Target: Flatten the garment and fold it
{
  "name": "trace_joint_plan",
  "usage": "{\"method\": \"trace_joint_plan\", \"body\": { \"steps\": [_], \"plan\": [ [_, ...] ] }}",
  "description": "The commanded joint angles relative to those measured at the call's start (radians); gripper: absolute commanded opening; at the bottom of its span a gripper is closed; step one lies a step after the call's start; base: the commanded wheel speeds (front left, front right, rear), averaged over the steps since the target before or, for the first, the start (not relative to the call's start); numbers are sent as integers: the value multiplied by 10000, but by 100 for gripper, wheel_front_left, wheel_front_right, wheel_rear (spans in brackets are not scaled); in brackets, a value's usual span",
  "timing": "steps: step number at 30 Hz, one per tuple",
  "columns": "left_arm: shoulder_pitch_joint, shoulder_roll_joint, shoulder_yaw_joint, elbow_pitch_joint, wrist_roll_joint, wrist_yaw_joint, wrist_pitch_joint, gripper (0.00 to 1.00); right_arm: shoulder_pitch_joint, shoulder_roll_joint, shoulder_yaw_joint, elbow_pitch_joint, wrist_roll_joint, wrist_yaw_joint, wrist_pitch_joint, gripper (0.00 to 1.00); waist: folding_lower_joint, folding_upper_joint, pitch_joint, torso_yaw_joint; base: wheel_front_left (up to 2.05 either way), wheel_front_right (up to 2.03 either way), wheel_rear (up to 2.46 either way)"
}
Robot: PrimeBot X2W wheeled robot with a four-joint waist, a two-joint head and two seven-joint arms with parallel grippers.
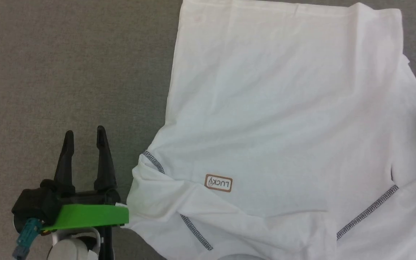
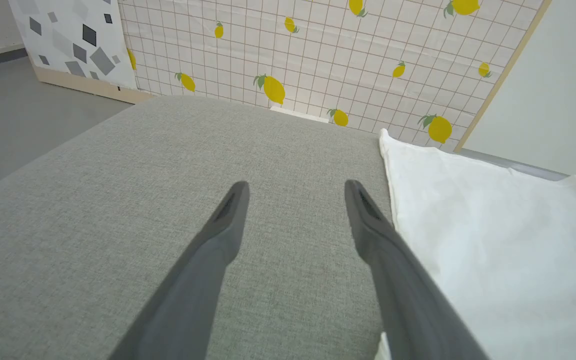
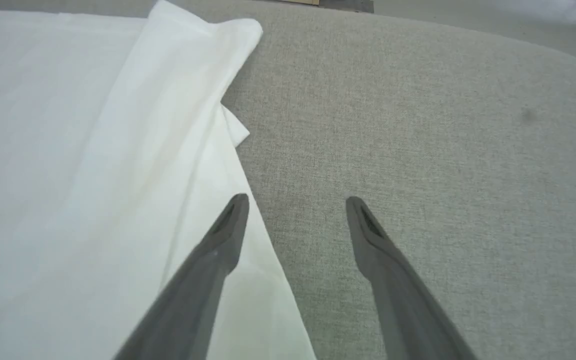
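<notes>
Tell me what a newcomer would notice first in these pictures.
The big white shirt spread on the grey surface lies across the right of the head view, its brown-edged LUCKY patch upside down near the bottom. At lower left the left pincer stands open beside it, with a bright green part at its base. The left wrist view adds a lemon-print wall behind.

The left gripper, fingers spread and empty, hangs over the grey surface beside the garment's edge.
</notes>
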Motion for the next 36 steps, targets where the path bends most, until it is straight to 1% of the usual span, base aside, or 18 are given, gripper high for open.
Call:
{"method": "trace_joint_plan", "body": {
  "steps": [1, 9, 14, 15, 16, 18, 19, 20, 28, 36],
  "plan": [
    [-187, -40, 74, 26, 64, -85, -36, 100, 32, -18, 124, 63, 154, -13, 85, 100, -1, -1, 155, 160, 0, 0, 0],
    [-230, -74, 137, 118, 77, -228, -36, 100, 281, -302, 631, 330, 572, -13, 326, 100, -1, -1, 305, 331, 0, 0, 0],
    [-292, -41, 133, 116, 43, -259, -34, 100, 237, -369, 689, 618, 651, -13, 266, 100, -1, -1, 473, 450, 0, 0, 0],
    [-301, -36, 134, 110, 35, -258, -32, 100, 215, -373, 684, 651, 647, -13, 237, 79, -1, -1, 502, 465, 0, 0, 0],
    [-310, -29, 131, 107, 23, -259, -28, 100, 188, -373, 672, 691, 640, -13, 207, 53, -1, -1, 536, 480, 0, 0, 0],
    [-320, -17, 124, 106, -2, -260, -13, 100, 148, -365, 631, 754, 611, -13, 115, 31, -1, -1, 594, 502, 0, 0, 0],
    [-327, -11, 121, 108, -8, -259, -9, 100, 126, -371, 604, 780, 566, -13, 34, 5, -1, -1, 615, 510, 0, 0, 0],
    [-339, -4, 116, 115, -15, -255, -2, 100, 107, -382, 593, 830, 521, -13, -36, 0, -1, -1, 635, 518, 0, 0, 0],
    [-393, 20, 98, 199, -89, -224, 24, 100, -113, -340, 515, 987, 339, -13, -573, 0, -1, -1, 568, 411, 0, 0, 0],
    [-310, 92, 115, 315, -147, -194, 64, 100, -176, -112, 25, 796, 338, -13, -1183, 0, -1, -1, -5, 79, 0, 0, 0]
  ]
}}
